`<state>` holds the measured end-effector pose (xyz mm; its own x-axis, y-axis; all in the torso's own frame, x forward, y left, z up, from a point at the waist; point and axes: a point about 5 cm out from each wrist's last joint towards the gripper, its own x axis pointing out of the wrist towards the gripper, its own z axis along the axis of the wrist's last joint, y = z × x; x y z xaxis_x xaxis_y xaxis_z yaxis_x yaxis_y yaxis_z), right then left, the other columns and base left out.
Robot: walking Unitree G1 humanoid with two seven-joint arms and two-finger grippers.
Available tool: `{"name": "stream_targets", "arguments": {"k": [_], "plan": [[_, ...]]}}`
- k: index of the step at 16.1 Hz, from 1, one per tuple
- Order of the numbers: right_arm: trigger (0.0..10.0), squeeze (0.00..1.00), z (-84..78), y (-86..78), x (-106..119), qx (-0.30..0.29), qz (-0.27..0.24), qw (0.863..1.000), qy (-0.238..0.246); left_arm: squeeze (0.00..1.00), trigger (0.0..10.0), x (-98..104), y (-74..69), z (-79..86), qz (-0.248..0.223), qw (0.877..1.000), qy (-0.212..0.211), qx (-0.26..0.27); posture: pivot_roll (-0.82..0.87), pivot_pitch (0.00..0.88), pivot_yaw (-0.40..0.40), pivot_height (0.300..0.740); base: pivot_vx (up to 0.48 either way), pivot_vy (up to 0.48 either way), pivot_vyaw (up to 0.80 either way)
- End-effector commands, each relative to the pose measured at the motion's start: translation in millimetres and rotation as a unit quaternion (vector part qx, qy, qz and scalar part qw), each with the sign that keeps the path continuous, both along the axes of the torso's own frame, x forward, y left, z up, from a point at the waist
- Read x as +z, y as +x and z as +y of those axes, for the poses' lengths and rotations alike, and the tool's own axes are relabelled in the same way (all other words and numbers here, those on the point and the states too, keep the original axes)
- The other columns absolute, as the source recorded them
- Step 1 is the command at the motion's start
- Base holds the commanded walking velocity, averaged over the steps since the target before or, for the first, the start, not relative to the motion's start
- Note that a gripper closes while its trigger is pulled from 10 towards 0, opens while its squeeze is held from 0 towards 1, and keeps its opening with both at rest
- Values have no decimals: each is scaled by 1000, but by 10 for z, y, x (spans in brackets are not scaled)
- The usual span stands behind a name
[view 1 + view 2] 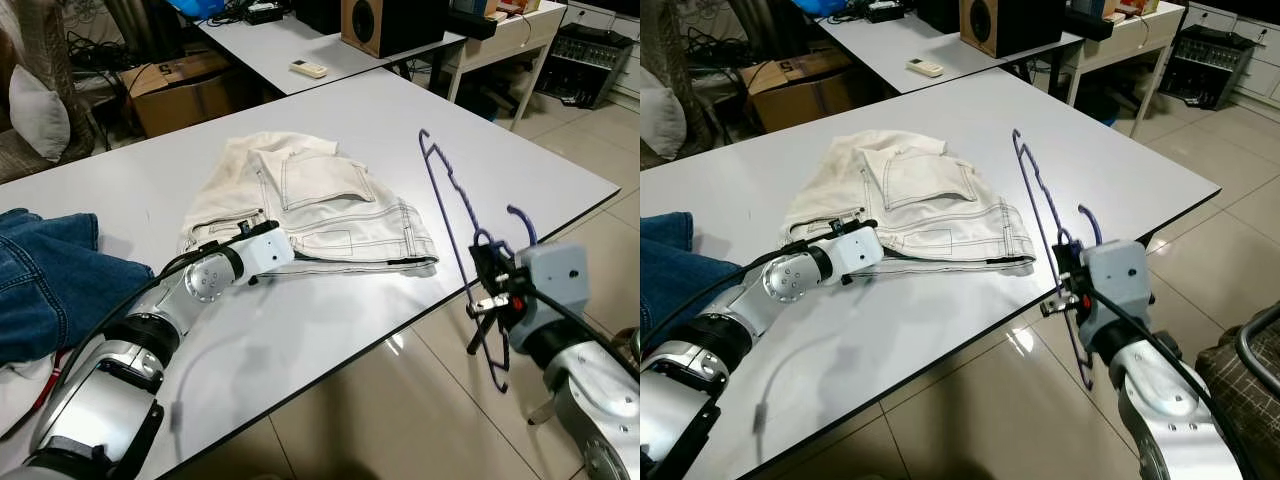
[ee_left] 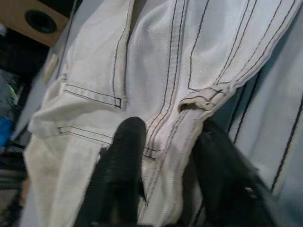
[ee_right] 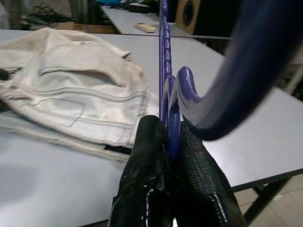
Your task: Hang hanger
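Observation:
White jeans lie crumpled in the middle of the white table. My left gripper rests at their near waistband; in the left wrist view its fingers are open on either side of a raised fold of that waistband. My right gripper hovers off the table's front right edge, above the floor. It is shut on a purple hanger, which stands nearly upright with its hook beside the wrist. The right wrist view shows both fingertips pinching the hanger's bar.
Blue denim is piled at the table's left end. Behind stand a second table with a remote and a speaker, plus a cardboard box. Tiled floor lies in front, below the table edge.

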<state>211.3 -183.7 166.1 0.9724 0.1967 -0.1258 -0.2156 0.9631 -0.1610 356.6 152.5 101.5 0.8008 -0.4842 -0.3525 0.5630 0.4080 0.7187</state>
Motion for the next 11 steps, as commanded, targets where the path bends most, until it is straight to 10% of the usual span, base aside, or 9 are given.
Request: {"name": "stream_targets", "arguments": {"k": [1,8,11], "plan": [[10000,0,1,-14,39,9,-8,1000,14,0,0,100,64,1,7,999,-32,11,-246,0,111,740,0,0,0],[10000,0,78,-197,15,93,20,995,31,0,0,195,152,-41,13,996,-80,39,-256,0,135,740,0,0,0],[10000,0,167,-339,93,173,20,983,62,0,0,382,244,-81,16,981,-182,66,-261,0,139,740,0,0,0]]}}
